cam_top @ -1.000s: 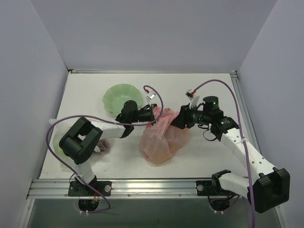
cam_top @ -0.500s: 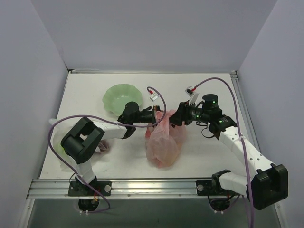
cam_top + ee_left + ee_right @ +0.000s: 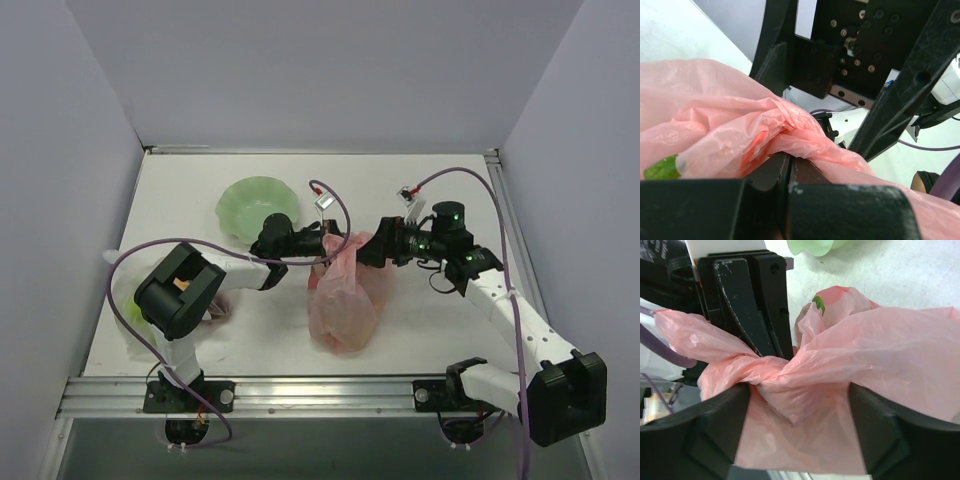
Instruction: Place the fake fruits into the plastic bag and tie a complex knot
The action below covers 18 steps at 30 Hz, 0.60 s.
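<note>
The pink plastic bag (image 3: 345, 297) sits bulging in the middle of the table, its top twisted into a tight rope (image 3: 771, 371). My left gripper (image 3: 318, 243) comes in from the left and is shut on that twisted plastic (image 3: 805, 142), with its fingers (image 3: 756, 305) showing in the right wrist view. A green fake fruit (image 3: 660, 169) shows through the film; something red also shows at the bag's left side. My right gripper (image 3: 799, 390) faces it from the right with its jaws spread wide, and loose pink plastic lies between them.
A pale green bowl (image 3: 258, 207) stands behind the left gripper, and its rim (image 3: 810, 246) shows in the right wrist view. A light green dish (image 3: 122, 300) lies at the left edge under the left arm. Purple cables loop over both arms.
The right gripper has opened wide and let go of the bag's top. The bag has bunched up narrower. The left gripper keeps its grip.
</note>
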Available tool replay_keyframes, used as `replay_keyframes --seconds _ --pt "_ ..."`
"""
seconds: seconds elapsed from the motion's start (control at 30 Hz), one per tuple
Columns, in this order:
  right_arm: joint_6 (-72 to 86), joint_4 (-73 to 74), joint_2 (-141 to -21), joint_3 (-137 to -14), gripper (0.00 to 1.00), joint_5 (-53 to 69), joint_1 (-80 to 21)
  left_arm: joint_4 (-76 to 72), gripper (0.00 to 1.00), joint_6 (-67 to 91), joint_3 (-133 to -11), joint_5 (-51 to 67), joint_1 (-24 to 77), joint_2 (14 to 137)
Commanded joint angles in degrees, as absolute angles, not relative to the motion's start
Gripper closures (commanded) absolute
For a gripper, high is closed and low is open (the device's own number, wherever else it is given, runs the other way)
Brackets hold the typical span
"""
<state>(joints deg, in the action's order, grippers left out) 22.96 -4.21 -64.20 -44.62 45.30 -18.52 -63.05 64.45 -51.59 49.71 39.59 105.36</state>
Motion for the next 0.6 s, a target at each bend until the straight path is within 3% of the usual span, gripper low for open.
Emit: replay_keyframes --seconds 0.0,0.1,0.17,0.2,0.27,0.43,0.57 --pt "19.4 4.6 -61.1 -50.9 0.10 50.9 -15.3 -67.9 1.00 65.8 -54.0 48.4 39.7 104.7" --pt "20.7 7.6 -59.7 -51.0 0.09 52.2 -14.2 -67.6 1.00 66.6 -53.0 47.8 39.7 103.7" --pt "22.0 7.7 -59.3 -49.6 0.16 53.0 -14.2 -66.9 1.00 66.8 -52.6 47.4 39.7 103.1" --pt "22.7 7.5 -59.7 -48.9 0.26 53.1 -14.3 -66.9 1.00 67.1 -52.3 47.0 39.7 102.9" --pt "25.7 5.4 -60.7 -46.9 0.34 54.1 -14.3 -67.0 1.00 67.4 -51.9 46.7 39.8 102.7" --pt "29.3 -3.6 -64.3 -43.9 0.40 54.1 -14.9 -68.9 1.00 68.7 -51.8 46.8 40.2 102.6" --pt "37.6 -15.1 -66.5 -42.1 0.52 52.3 -14.9 -71.1 1.00 69.2 -51.1 46.8 40.5 102.9"
